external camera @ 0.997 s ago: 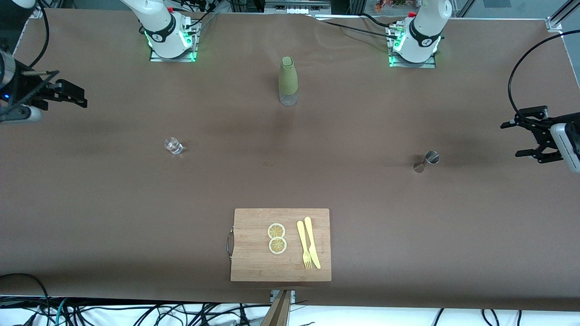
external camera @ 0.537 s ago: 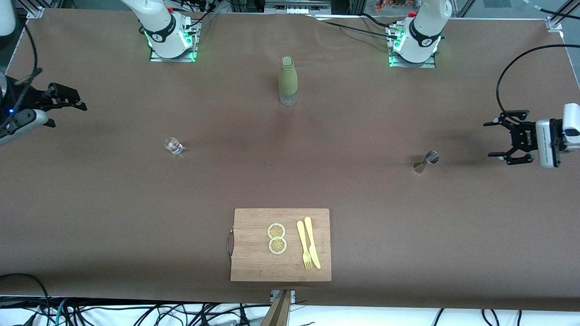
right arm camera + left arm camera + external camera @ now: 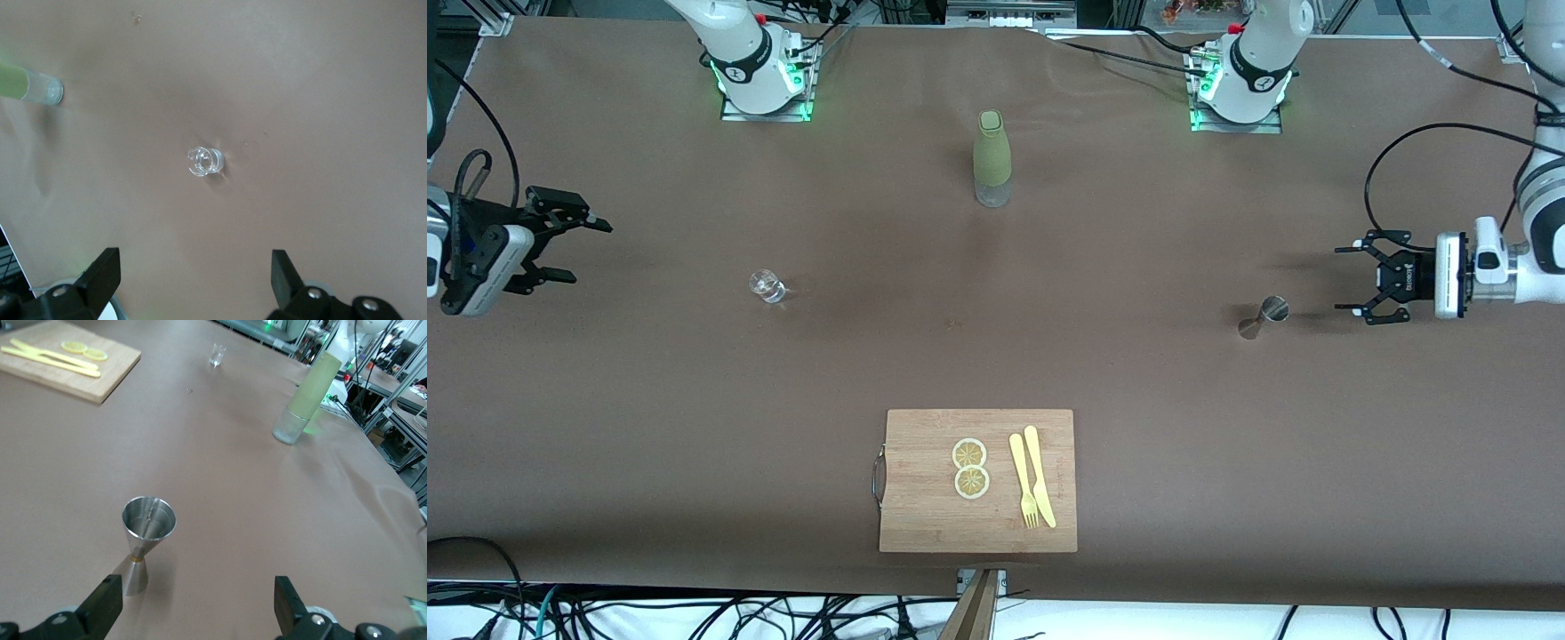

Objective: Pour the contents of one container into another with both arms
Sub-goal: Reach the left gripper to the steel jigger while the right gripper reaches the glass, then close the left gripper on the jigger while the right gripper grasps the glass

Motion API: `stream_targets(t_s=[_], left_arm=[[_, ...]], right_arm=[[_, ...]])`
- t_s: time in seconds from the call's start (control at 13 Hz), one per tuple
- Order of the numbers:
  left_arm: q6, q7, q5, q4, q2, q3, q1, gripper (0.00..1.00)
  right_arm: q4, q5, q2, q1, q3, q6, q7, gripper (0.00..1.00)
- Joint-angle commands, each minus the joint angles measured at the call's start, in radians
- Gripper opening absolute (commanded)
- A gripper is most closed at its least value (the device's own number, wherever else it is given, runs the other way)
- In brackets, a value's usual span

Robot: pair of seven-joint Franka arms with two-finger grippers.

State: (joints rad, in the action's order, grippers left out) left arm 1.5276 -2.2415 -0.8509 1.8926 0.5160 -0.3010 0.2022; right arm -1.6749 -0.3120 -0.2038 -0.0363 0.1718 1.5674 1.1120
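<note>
While jaws gape empty: left gripper (image 3: 1352, 280) beside metal jigger (image 3: 1264, 316) — upright, apart; right gripper (image 3: 574, 249) over table's (image 3: 1138, 400) right-arm end, near glass cup (image 3: 766, 285) — upright, untouched.

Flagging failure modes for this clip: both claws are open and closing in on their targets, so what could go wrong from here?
1. The jigger is narrow-waisted and stands on a small base; the left claw, coming in from the side, could knock it over.
2. The glass cup is see-through with glints; the right claw may misjudge it and push it along the table.
3. Both vessels are tiny, so pouring could easily miss the jigger's rim.
</note>
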Motion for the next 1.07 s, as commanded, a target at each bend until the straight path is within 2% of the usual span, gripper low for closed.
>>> stream_targets(t_s=[0.0, 0.23, 0.61, 0.84, 1.0], left_arm=[[0.002, -0.179, -0.107, 0.014, 0.077, -0.021, 0.006, 1.00], [0.008, -0.289, -0.226, 0.022, 0.163, -0.035, 0.003, 1.00], [0.009, -0.384, -0.356, 0.042, 0.222, -0.032, -0.035, 1.00], [0.009, -0.414, -0.408, 0.040, 0.249, -0.026, -0.066, 1.00], [0.009, -0.432, -0.434, 0.040, 0.259, -0.012, -0.076, 1.00]], right_arm=[[-0.037, -0.086, -0.025, -0.002, 0.032, 0.014, 0.151, 1.00], [-0.075, -0.221, -0.113, -0.010, 0.089, 0.043, 0.449, 1.00], [-0.082, -0.441, -0.327, -0.072, 0.091, 0.028, 1.004, 1.00], [-0.111, -0.516, -0.388, -0.089, 0.089, -0.003, 1.190, 1.00], [-0.117, -0.594, -0.465, -0.108, 0.089, -0.036, 1.322, 1.00]])
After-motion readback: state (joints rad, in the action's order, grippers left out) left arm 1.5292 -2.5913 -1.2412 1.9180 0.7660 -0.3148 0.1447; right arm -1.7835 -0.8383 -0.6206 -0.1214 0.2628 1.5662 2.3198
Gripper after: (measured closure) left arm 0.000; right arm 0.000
